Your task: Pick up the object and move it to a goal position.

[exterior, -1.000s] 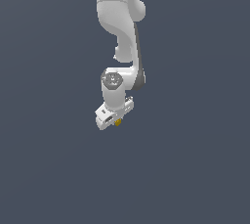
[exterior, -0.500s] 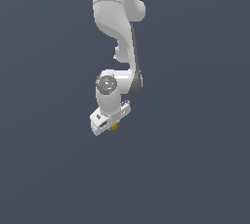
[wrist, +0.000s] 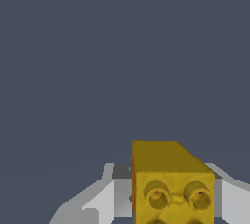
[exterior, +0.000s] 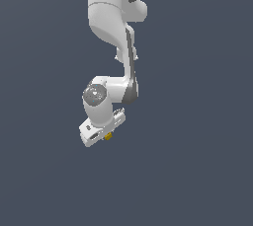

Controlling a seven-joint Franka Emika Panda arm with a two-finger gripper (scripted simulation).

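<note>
The object (exterior: pixel 107 136) is a tiny yellow-gold block, seen in the exterior view as a small spot under the white hand. My gripper (exterior: pixel 105 137) is shut on it and holds it in the air. In the wrist view the object (wrist: pixel 168 181) fills the space between the two pale fingers (wrist: pixel 100 201), and its near face shows round studs. The white arm (exterior: pixel 111 22) reaches down from above to the hand.
A plain dark grey-blue backdrop (exterior: pixel 197 121) surrounds the arm in both views. No other object, container or edge shows.
The hand has shifted slightly toward the exterior view's left and a little downward, carrying the object with it. The grasp is unchanged.
</note>
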